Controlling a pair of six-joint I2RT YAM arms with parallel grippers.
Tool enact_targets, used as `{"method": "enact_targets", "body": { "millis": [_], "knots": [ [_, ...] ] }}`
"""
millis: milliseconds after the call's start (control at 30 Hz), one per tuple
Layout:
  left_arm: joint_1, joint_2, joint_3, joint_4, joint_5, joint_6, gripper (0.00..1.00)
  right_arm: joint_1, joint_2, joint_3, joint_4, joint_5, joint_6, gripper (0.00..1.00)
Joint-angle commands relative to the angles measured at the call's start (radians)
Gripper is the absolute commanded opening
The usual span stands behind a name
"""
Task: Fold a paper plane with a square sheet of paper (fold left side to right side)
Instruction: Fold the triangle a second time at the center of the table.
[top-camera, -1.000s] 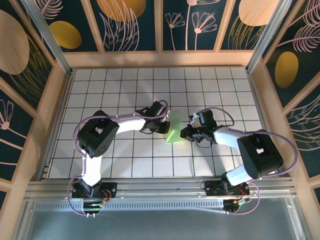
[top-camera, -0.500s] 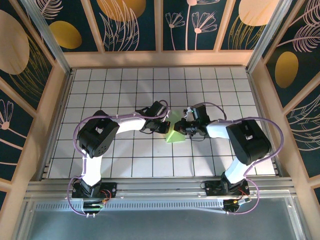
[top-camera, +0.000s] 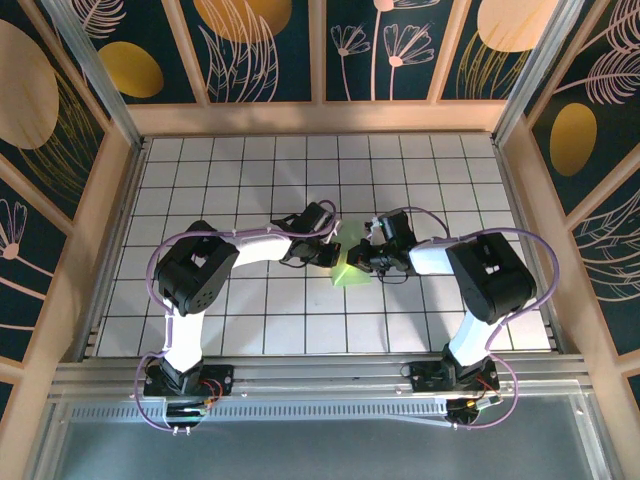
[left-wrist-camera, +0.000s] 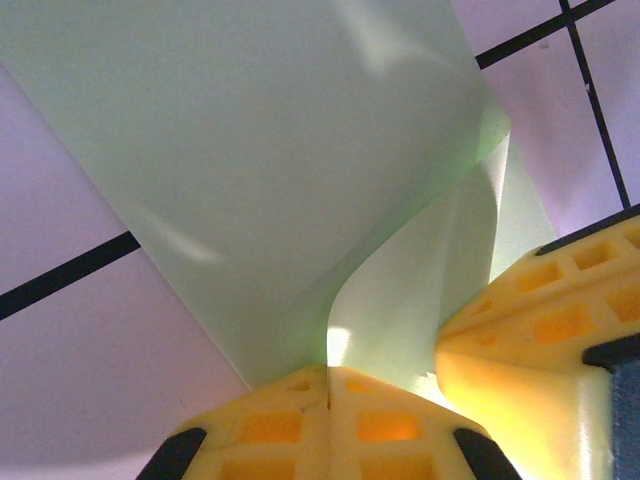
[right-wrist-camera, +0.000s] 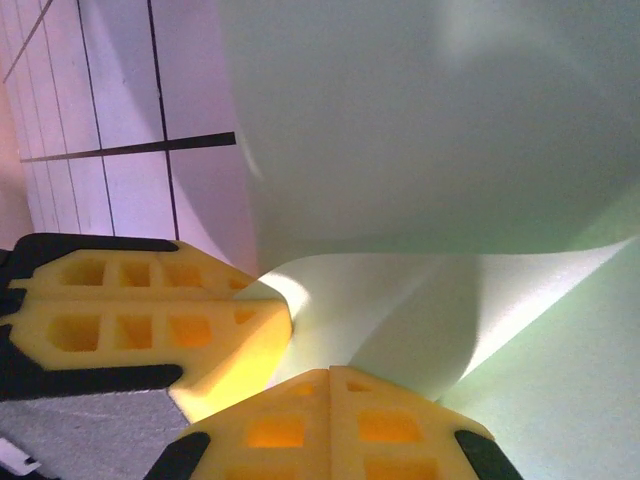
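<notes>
Top external: plane half-made at best

Shows the square sheet of paper (top-camera: 347, 268) mid-table, bowed between the arms. Clamped shut on its curled layers: left gripper (left-wrist-camera: 328, 378) and right gripper (right-wrist-camera: 330, 376). Seemingly part-folded; no dart, creasing left.

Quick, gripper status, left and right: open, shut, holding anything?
Left gripper: shut, pinching the green paper.
Right gripper: shut, pinching the same paper.

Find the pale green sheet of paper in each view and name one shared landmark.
Top external: sheet of paper, a folded green wedge at mid-picture.
Left wrist: top and centre, curling downward.
Right wrist: upper right, curling downward.
Shared landmark: white tiles with black grid lines.
</notes>
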Motion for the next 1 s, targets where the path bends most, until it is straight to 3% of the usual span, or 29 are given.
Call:
{"method": "enact_targets", "body": {
  "millis": [0,333,733,833,967],
  "knots": [
    [0.008,0.039,0.002,-0.041,-0.031,0.019,0.0,0.007,0.021,0.023,-0.037,0.035,-0.024,0.0],
    [0.008,0.033,0.002,-0.025,-0.02,0.008,0.0,0.008,0.026,0.014,-0.081,0.073,-0.023,0.0],
    [0.023,-0.103,0.052,-0.061,-0.066,-0.028,0.26,0.007,0.018,-0.024,-0.064,0.074,-0.003,0.0],
    [0.025,-0.162,0.021,-0.073,-0.044,-0.046,0.27,0.007,0.012,-0.028,-0.053,0.066,-0.001,0.0],
    [0.025,-0.238,-0.083,-0.01,0.084,-0.131,0.18,0.008,0.006,-0.031,-0.047,0.062,-0.001,0.0]
  ]
}}
